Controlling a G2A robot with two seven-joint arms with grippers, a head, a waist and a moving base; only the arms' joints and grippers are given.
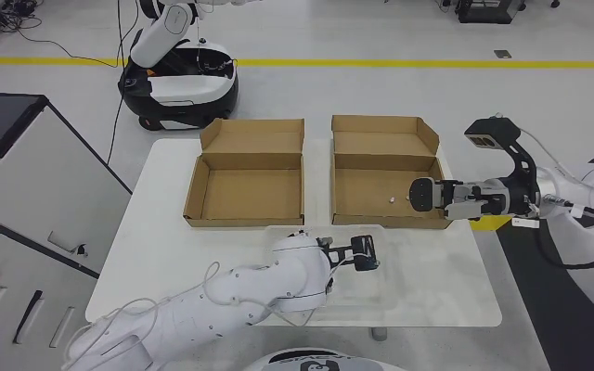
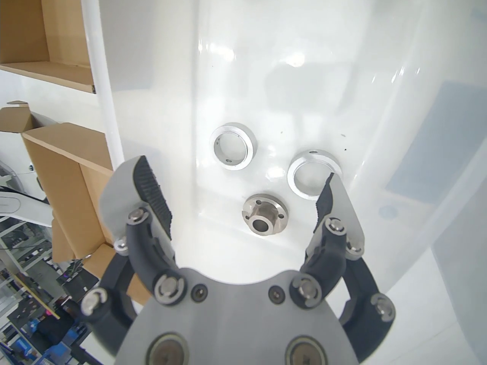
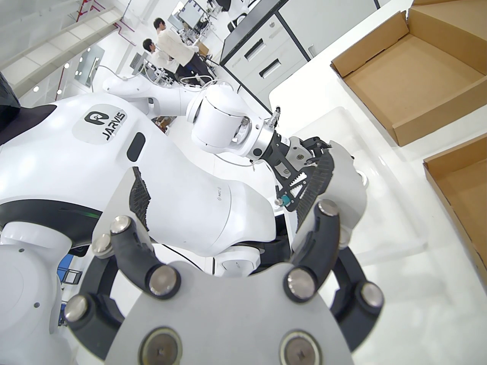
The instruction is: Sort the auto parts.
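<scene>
Auto parts located on floor of clear plastic tray (image 2: 304, 39), toward front of white table (image 1: 158, 232): one silver metal ring (image 2: 233, 146), a second silver metal ring (image 2: 314, 172) and one grey flanged metal hub (image 2: 263, 216), close together but not touching.

Left gripper (image 2: 239, 191) poised over tray, fingers spread wide, holding nothing. Hub just below the gap; second ring just beside one black ribbed pad (image 2: 325, 195).

Right gripper (image 1: 419, 197) at right wall of right brown cardboard box (image 1: 371, 176), also wide open and empty. Two small pale parts (image 1: 393, 198) on that box floor. Left brown cardboard box (image 1: 246, 190) alongside.

Probable faults from here:
- Pad landing on second ring during descent, owing to close spacing; ring likely tipped or pinched with hub.
- Slip of smooth metal from pads if gripped off-centre.
- Tray shifted by finger contact with its wall.
- Ring and hub mixed through wrong box choice.
</scene>
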